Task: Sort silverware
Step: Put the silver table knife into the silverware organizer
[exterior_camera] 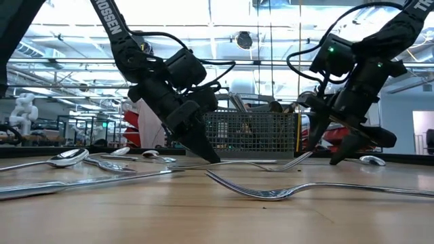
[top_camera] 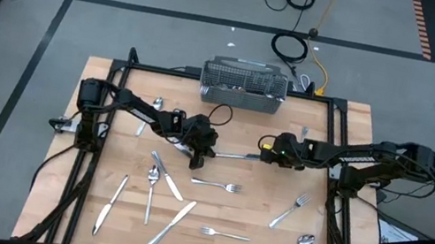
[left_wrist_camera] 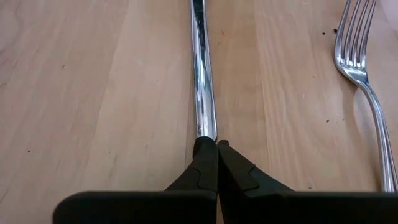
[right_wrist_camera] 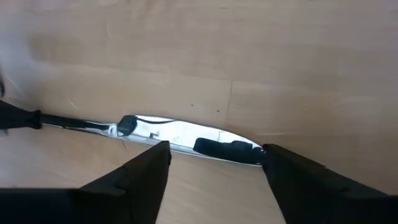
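Knife handle in left jaws, blade between right's wide-open jaws, per wrist views.

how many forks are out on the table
3: middle fork in the centre, front fork nearer the front edge, right fork lying at an angle on the right. Others may be hidden in the basket.
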`<action>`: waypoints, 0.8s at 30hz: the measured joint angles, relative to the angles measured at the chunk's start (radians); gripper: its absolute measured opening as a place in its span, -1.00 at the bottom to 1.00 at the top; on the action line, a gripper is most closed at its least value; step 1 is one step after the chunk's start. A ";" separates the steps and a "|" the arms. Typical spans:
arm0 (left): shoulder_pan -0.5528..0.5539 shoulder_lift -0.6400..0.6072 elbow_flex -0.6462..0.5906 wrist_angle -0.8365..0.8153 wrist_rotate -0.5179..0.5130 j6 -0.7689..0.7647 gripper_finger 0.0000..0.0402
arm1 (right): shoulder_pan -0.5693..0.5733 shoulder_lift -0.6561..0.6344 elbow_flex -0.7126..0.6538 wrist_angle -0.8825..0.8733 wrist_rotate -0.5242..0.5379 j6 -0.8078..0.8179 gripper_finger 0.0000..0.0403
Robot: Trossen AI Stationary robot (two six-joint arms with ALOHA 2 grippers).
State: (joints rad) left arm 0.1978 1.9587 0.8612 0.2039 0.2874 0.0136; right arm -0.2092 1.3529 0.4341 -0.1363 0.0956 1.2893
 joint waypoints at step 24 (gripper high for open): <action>-0.002 -0.016 0.000 -0.003 -0.012 -0.035 -0.99 | -0.002 -0.004 -0.005 -0.020 0.020 -0.179 -0.99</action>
State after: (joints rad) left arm 0.1958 1.9425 0.8616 0.2007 0.2756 -0.0210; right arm -0.2111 1.3493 0.4290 -0.1566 0.1156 1.1106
